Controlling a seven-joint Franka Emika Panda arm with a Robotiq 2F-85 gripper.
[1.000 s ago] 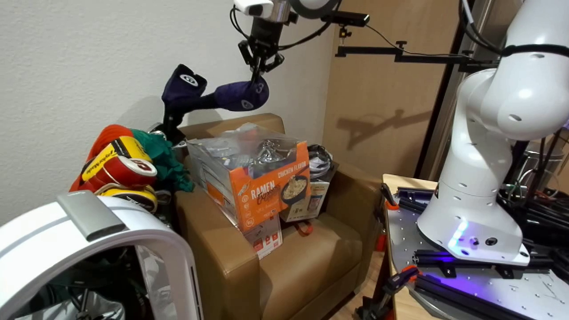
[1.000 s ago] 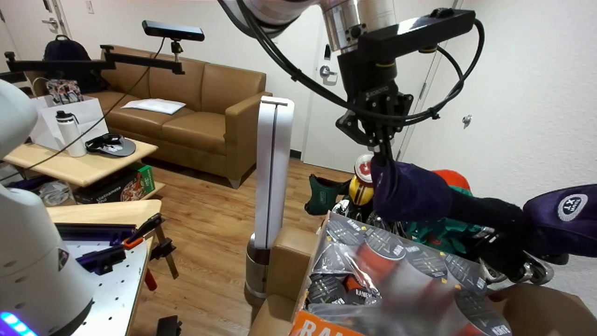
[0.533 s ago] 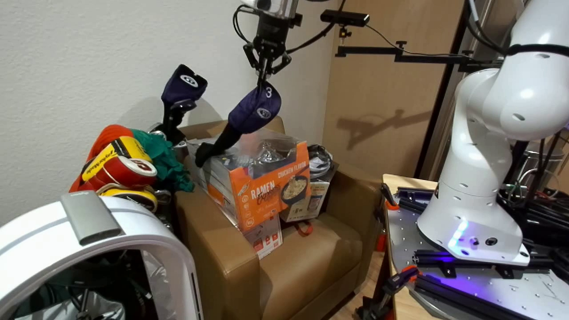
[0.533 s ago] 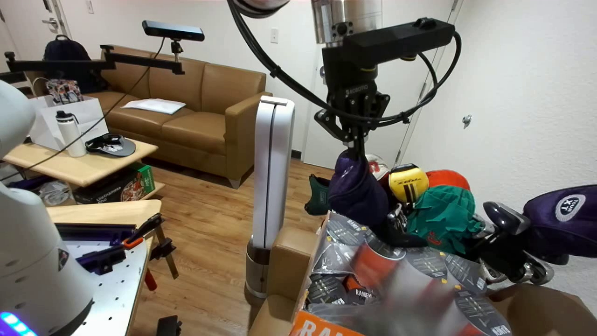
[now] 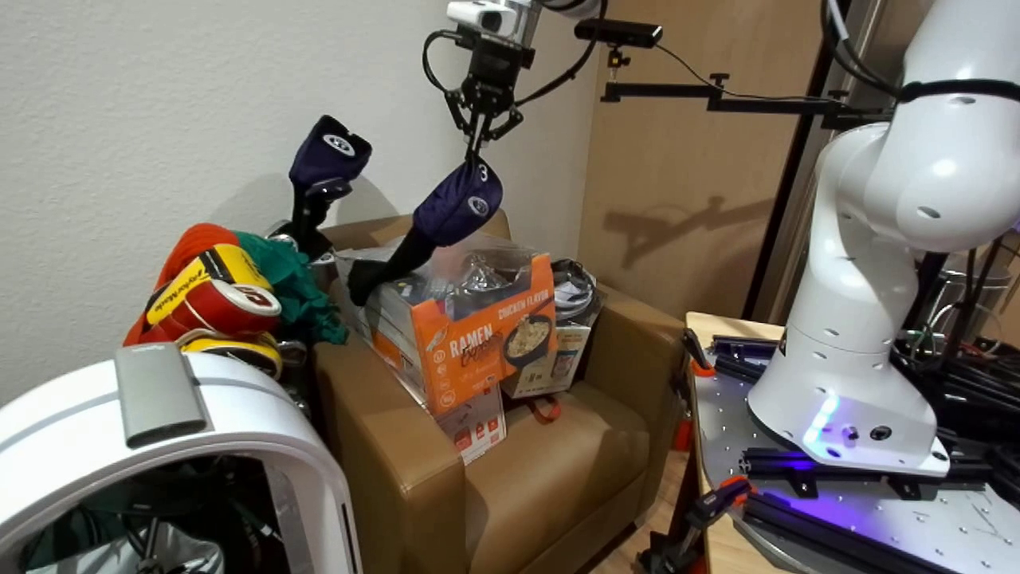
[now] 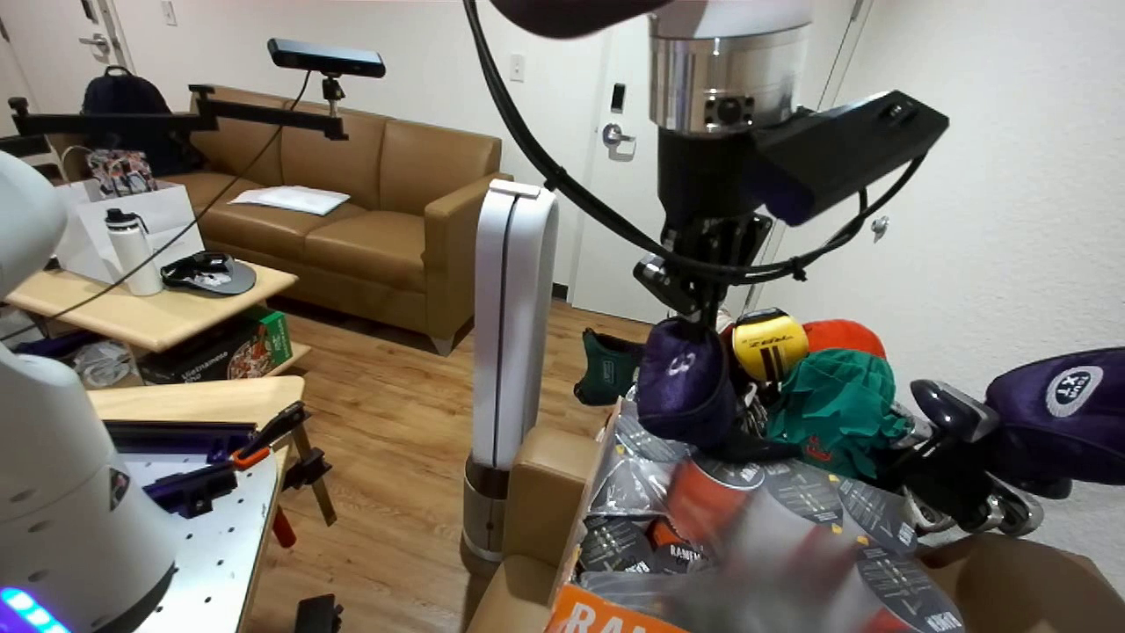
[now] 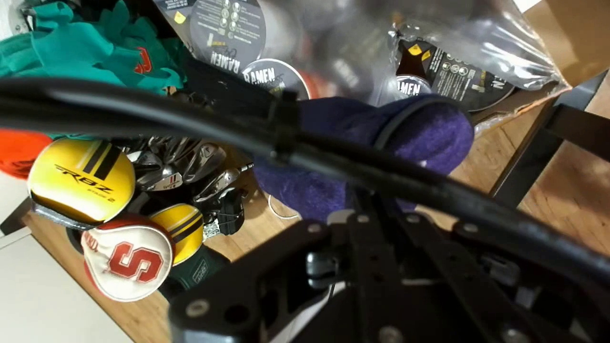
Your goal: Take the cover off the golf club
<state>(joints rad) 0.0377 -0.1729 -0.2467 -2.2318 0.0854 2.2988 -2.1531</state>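
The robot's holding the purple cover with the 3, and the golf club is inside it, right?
Not quite: the golf club isn't inside. In both exterior views its dark head is bare, apart from the purple cover with the 3, which the gripper does hold.

Two navy headcovers (image 5: 460, 203); one bare, rounded dark club head (image 6: 954, 411).
Also two yellow headcovers (image 7: 83, 181), one red-and-white headcover (image 7: 128, 261), one ramen box (image 5: 442, 371), one armchair (image 5: 550, 474), one sofa (image 6: 369, 242), one backpack (image 6: 123, 104), one water bottle (image 6: 132, 255), one cap (image 6: 227, 278); irons (image 7: 205, 159) too crowded to count.
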